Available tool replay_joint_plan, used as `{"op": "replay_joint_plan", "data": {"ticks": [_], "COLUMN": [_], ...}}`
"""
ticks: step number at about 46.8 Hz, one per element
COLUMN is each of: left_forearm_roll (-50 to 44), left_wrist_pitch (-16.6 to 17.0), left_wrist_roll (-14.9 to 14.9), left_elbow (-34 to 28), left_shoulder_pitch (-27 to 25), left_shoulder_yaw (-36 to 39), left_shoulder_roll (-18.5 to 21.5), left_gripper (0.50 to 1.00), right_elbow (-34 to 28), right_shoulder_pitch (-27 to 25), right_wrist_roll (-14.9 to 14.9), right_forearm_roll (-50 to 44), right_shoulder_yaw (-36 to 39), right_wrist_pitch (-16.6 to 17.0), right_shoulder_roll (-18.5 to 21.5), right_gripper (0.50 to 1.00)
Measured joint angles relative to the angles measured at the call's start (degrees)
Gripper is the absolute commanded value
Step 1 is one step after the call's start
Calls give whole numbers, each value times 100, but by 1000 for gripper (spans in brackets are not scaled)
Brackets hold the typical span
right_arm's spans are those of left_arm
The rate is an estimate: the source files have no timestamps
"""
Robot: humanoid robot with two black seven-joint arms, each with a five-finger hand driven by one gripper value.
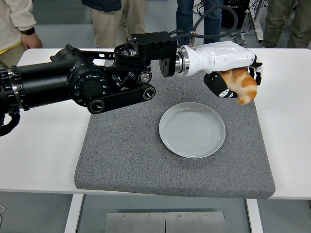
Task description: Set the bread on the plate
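Observation:
A golden-brown piece of bread [241, 84] hangs in the air above the grey mat [126, 145], gripped in my left hand [235, 82], whose fingers are curled around it. The hand sits just above and to the right of the far rim of the pale grey-green plate [192, 129], which lies in the middle of the mat with nothing on it. My left arm [73, 87] stretches in from the left edge across the mat's far side. The right arm does not show.
The mat covers most of the white table [43, 141]. Several people stand behind the table's far edge, one at the top left [17, 22] close to the arm.

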Motion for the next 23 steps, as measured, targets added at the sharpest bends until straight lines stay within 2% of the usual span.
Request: {"op": "replay_joint_plan", "data": {"ticks": [23], "left_forearm_roll": [357], "left_wrist_pitch": [108], "left_wrist_roll": [4], "left_elbow": [165], "left_shoulder_pitch": [531], "left_shoulder_yaw": [412], "left_shoulder_roll": [-60], "left_gripper": [500], "right_elbow": [0], "right_shoulder_pitch": [-1], "right_wrist_roll": [0], "right_forearm_roll": [0], "right_shoulder_yaw": [0], "right_wrist_pitch": [0], "right_shoulder_roll": [0], "right_gripper": [1000]}}
